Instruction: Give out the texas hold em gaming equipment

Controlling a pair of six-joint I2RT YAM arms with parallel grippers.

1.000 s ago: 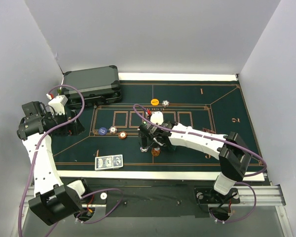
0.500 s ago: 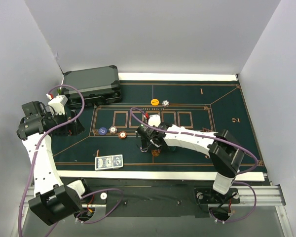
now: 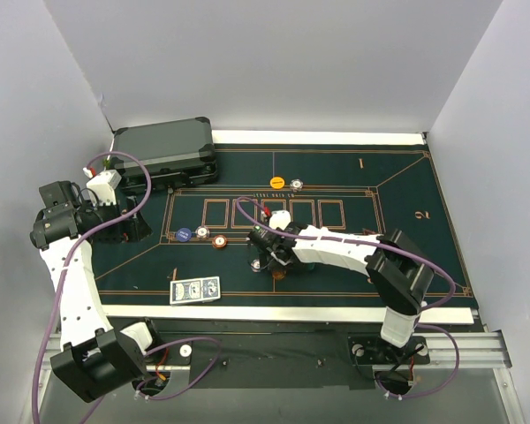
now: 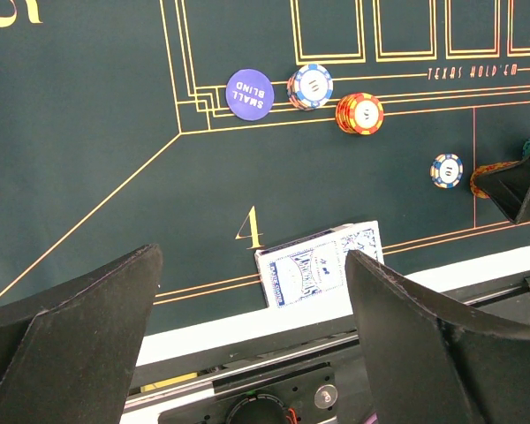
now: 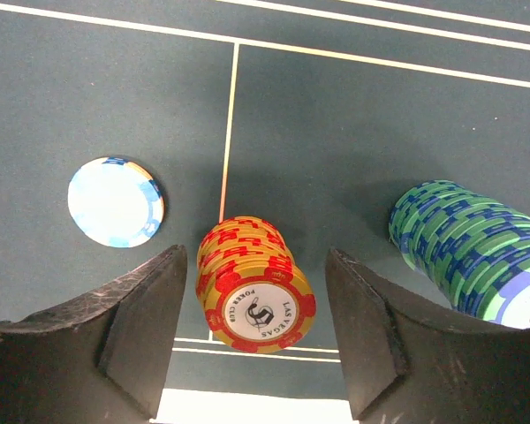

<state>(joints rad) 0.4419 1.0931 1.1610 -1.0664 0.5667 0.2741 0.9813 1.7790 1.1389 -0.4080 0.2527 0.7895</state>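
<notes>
In the right wrist view a red-and-yellow chip stack [image 5: 254, 296] stands between the jaws of my right gripper [image 5: 256, 340]. The jaws are open, with a gap showing on each side of the stack. A single pale blue chip [image 5: 115, 201] lies to its left and a green-and-blue stack [image 5: 473, 261] to its right. From above, the right gripper [image 3: 274, 265] is low over the mat's near middle. My left gripper [image 4: 252, 265] hangs open and empty at the left, high over the mat. The blue-backed card deck [image 4: 318, 269] lies below it at the front edge.
A blue small-blind button [image 4: 249, 93] and two chip stacks [image 4: 310, 86] [image 4: 359, 113] sit left of centre. Two more chips [image 3: 277, 182] [image 3: 296, 185] lie farther back. The dark case [image 3: 168, 152] occupies the back left corner. White walls enclose the green mat [image 3: 406, 203].
My right gripper has shifted slightly left and lower over the red-and-yellow stack, and its jaws have narrowed around it. The left arm has not moved.
</notes>
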